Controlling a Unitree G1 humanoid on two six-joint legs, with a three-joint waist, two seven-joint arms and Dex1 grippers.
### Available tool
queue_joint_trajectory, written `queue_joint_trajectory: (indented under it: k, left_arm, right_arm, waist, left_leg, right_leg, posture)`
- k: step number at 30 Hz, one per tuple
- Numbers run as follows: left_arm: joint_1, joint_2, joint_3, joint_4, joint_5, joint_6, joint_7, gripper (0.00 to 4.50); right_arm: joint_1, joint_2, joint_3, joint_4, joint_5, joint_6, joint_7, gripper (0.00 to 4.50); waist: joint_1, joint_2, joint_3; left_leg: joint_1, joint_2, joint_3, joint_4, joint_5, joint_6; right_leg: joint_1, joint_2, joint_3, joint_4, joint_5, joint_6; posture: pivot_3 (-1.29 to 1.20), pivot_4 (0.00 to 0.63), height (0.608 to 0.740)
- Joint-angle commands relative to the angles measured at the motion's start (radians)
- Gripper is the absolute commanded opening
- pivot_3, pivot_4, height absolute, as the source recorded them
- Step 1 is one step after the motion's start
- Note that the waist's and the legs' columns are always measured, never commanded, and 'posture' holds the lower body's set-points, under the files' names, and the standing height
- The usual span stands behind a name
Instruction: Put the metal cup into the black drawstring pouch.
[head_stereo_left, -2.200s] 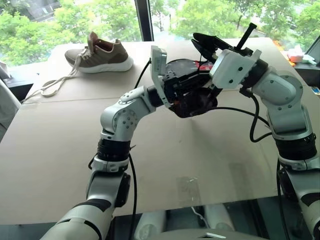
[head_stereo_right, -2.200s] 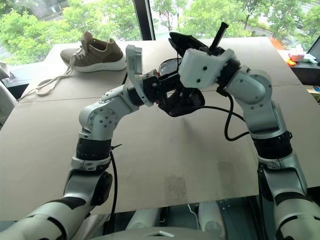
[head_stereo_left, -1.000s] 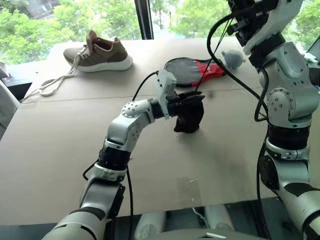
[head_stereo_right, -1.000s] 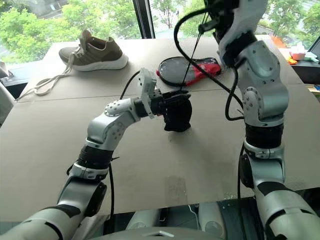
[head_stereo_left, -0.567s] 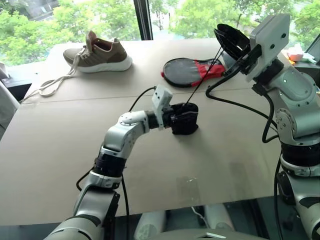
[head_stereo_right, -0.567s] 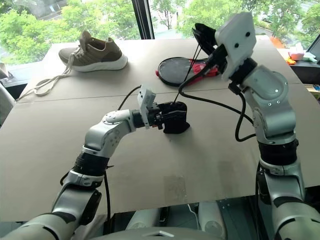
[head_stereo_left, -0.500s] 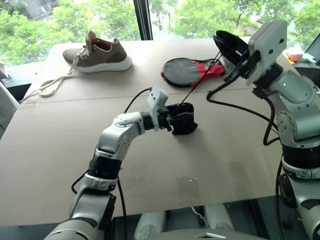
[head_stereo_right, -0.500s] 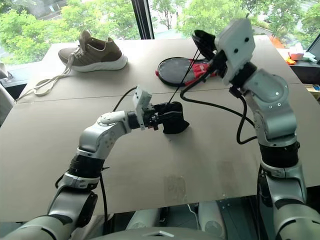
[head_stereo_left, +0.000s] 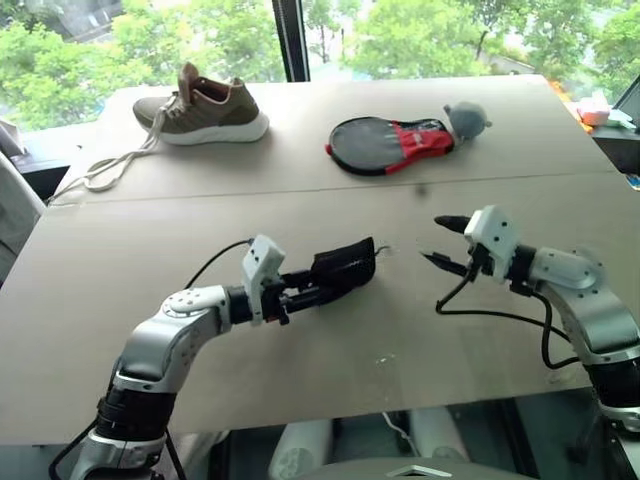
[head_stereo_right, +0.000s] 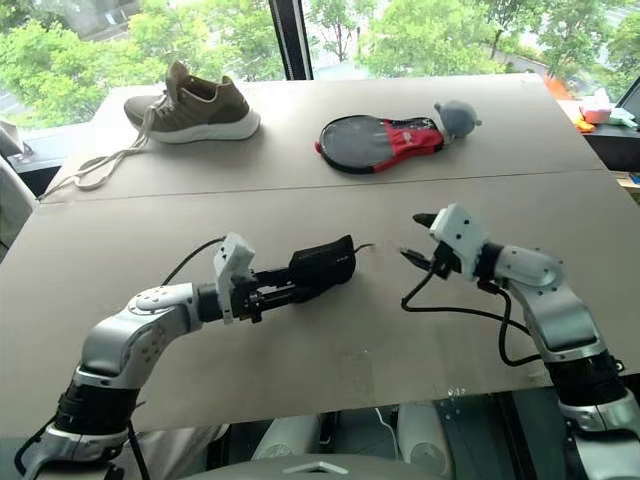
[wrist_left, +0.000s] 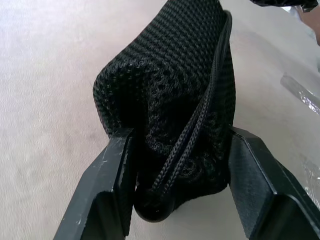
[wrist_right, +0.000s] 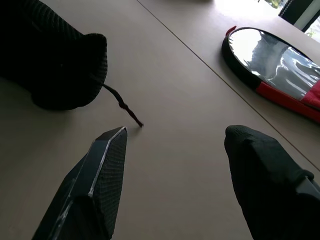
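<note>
1. Left eye view: one black drawstring pouch lies on its side on the brown table, near the middle. One thin cord end trails from it onto the bare board.
2. One left gripper has one end of the pouch between its two fingers; in the left wrist view the mesh fabric fills the gap between them.
3. One right gripper hovers just beside the pouch's far end, apart from it, with its fingers spread wide and nothing between them.
4. The metal cup cannot be seen in any view; whether it is inside the pouch cannot be told.
5. Far side of the table: one brown shoe with loose white laces at the left, one black-and-red paddle-shaped case near the centre, and one small grey soft object touching the case's end.
6. Open room: the board is bare between the pouch and the far items, and along the near edge in front of both arms.
</note>
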Motion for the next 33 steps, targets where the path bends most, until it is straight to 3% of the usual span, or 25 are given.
queue_joint_trajectory:
  k: [1,6,14,23,28,33]
  left_arm:
    - [0.053,0.016,0.08,-0.017,-0.003,-0.038,0.019,2.56]
    - [0.091,-0.013,0.194,-0.044,-0.058,-0.099,0.029,2.56]
    - [0.056,-0.031,0.316,-0.053,-0.154,-0.08,0.092,2.56]
    - [0.191,0.066,0.285,-0.002,-0.022,-0.181,0.023,2.56]
    - [0.268,0.043,0.26,-0.022,0.033,-0.271,0.007,2.56]
    - [0.328,0.021,0.247,-0.034,0.062,-0.343,0.004,2.56]
  right_arm:
    - [0.069,-0.008,-0.076,-0.025,0.079,-0.057,0.064,3.16]
    - [0.143,0.004,-0.124,-0.009,0.147,-0.106,0.128,3.16]
    - [0.108,0.028,-0.131,0.068,0.135,-0.146,0.125,3.16]
    - [0.148,0.056,-0.174,0.094,0.201,-0.184,0.162,3.16]
    - [0.199,0.048,-0.227,0.144,0.308,-0.185,0.296,3.16]
    - [0.229,0.034,-0.252,0.258,0.269,-0.263,0.356,3.16]
  waist:
    - [-0.001,0.0,0.0]
    - [-0.001,0.0,0.0]
    - [0.0,0.0,0.0]
    - [0.0,0.0,0.0]
    - [0.005,0.0,0.0]
    - [0.005,0.0,0.0]
  left_leg:
    - [0.0,0.0,0.0,0.0,0.0,0.0]
    - [0.001,0.0,0.0,0.0,0.0,0.0]
    - [0.001,0.0,0.0,0.0,0.0,0.0]
    - [0.001,0.0,0.001,0.0,0.0,0.0]
    - [0.001,0.0,0.001,0.0,0.0,0.0]
    - [0.008,0.001,0.001,-0.001,-0.001,0.001]
  right_leg:
    - [0.0,0.0,0.0,0.0,0.0,0.0]
    - [0.001,0.0,0.0,0.0,0.0,0.0]
    - [0.001,0.0,0.0,0.0,0.0,0.0]
    - [0.001,0.0,0.0,0.0,0.0,0.0]
    - [0.002,-0.001,0.0,0.0,0.0,0.0]
    - [0.008,-0.001,0.001,-0.001,-0.001,-0.001]
  posture:
    - [0.0,0.15,0.736]
    - [0.0,0.15,0.736]
    - [0.0,0.15,0.736]
    - [0.0,0.15,0.736]
    - [0.0,0.15,0.736]
    - [0.0,0.15,0.736]
